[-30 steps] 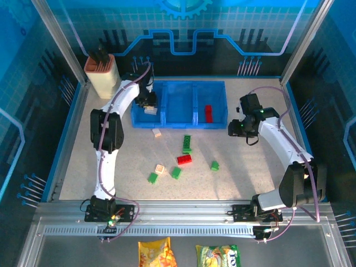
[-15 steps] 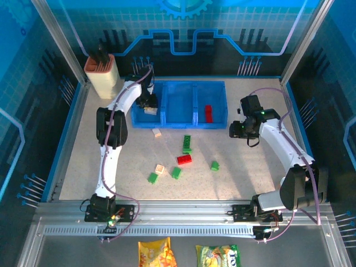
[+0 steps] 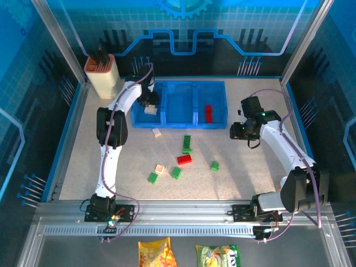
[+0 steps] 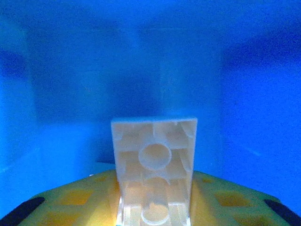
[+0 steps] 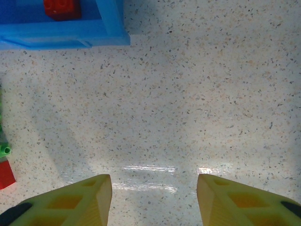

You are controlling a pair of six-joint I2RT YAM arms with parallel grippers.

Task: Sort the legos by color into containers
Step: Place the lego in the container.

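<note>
Left gripper (image 3: 148,104) is clamped on a cream studded plastic brick (image 4: 154,160) in the left compartment of the translucent blue three-bin tray (image 3: 189,83) — likely cream's bin. Right gripper (image 5: 154,200) hovers just right of the tray, jaws apart and empty.

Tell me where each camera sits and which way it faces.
Top external: above and behind the bases, looking down on the speckled table and translucent blue three-bin plastic tray; left arm and right arm show.
Left wrist: over the tray's left bin, looking in; yellow left fingers grip a cream plastic studded brick.
Right wrist: facing down at table by the tray's right corner; yellow right fingers stand open.
Shared: top and right wrist catch the red plastic brick.
</note>
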